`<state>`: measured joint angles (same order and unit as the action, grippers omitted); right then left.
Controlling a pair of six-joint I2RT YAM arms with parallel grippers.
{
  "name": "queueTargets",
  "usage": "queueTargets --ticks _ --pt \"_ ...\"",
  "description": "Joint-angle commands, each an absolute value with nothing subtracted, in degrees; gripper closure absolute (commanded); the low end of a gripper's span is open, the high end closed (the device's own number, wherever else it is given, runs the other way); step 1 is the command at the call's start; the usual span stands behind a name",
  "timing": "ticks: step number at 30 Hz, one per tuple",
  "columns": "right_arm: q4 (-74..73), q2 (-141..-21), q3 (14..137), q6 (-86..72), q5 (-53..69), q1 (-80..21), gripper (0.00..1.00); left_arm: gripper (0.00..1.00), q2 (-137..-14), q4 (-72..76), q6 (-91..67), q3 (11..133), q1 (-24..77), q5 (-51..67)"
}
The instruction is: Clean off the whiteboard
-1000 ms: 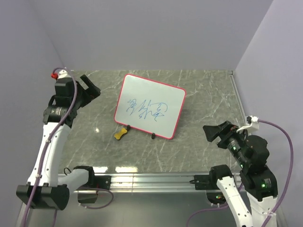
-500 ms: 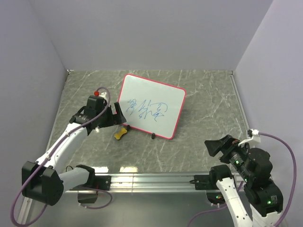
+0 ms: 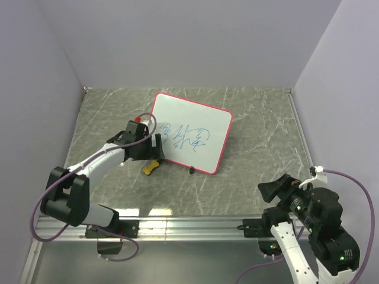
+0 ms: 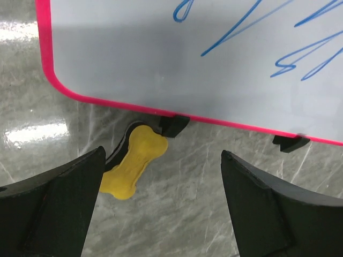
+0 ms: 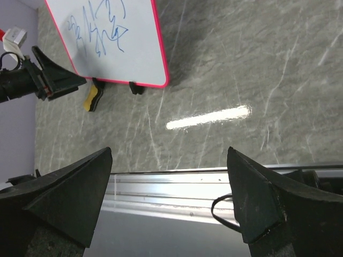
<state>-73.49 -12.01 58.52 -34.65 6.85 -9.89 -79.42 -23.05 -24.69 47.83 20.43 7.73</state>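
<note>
The whiteboard [image 3: 188,133] stands tilted on small black feet mid-table, pink-red framed, with blue scribbles [image 3: 185,136] across it; it also shows in the left wrist view [image 4: 177,59] and the right wrist view [image 5: 110,45]. A yellow bone-shaped eraser [image 3: 151,166] lies on the table by the board's near left foot [image 4: 131,167]. My left gripper [image 3: 155,149] hovers open just above the eraser, at the board's lower left corner, holding nothing [image 4: 161,206]. My right gripper [image 3: 269,194] is open and empty, raised at the near right over the rail [image 5: 169,201].
The marble-patterned table [image 3: 260,130] is walled by lilac panels on three sides. An aluminium rail [image 3: 189,225] with the arm bases runs along the near edge. A black cable loop [image 5: 225,211] lies by the rail under the right gripper.
My left arm swung down from the far left to the board's lower left corner, over the eraser. The right arm drew back toward the near edge.
</note>
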Motion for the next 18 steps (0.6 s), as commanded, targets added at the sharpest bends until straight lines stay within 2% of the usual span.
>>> queueTargets --ticks 1,10,18 --pt "-76.46 -13.36 61.43 -33.49 4.93 -10.28 0.06 0.06 -81.29 -18.9 -23.38 49.13 20.65 7.21" --pt "-77.87 -12.83 62.4 -34.37 3.78 -10.2 0.06 0.07 -86.39 -18.55 -23.99 49.66 22.76 6.77" --pt "-74.89 -14.68 62.05 -32.61 3.16 -10.28 0.06 0.08 -85.0 -20.56 -32.95 47.99 24.43 6.59"
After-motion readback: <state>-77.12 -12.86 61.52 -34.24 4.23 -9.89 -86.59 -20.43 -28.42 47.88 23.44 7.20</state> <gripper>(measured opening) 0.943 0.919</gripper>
